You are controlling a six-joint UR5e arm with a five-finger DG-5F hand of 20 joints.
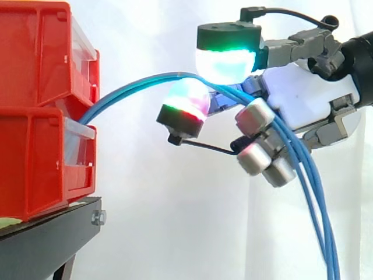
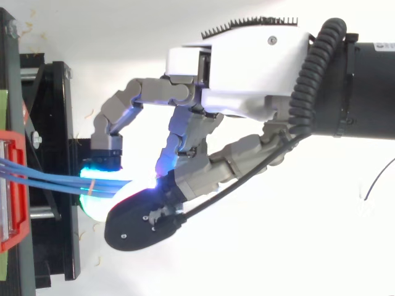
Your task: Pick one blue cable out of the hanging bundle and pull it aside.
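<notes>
Several thin blue cables (image 1: 131,88) (image 2: 43,174) come out between the stacked red bins (image 1: 35,151), arch to the right and hang down at the lower right. My hand (image 1: 309,99) (image 2: 247,68) reaches in from the right with its fingers curled round the arch. The cables run between a green-white glowing fingertip (image 1: 224,61) above and a pink-red one just below, which stand close together on them. The other fingers curl in front of the falling strands. I cannot tell whether the pads pinch one strand or the whole bundle.
The red bins (image 2: 11,203) rest on a black stand (image 1: 46,239) (image 2: 52,123) at the left. A white curtain (image 1: 175,221) hangs behind everything. There is open air below the hand and between it and the bins.
</notes>
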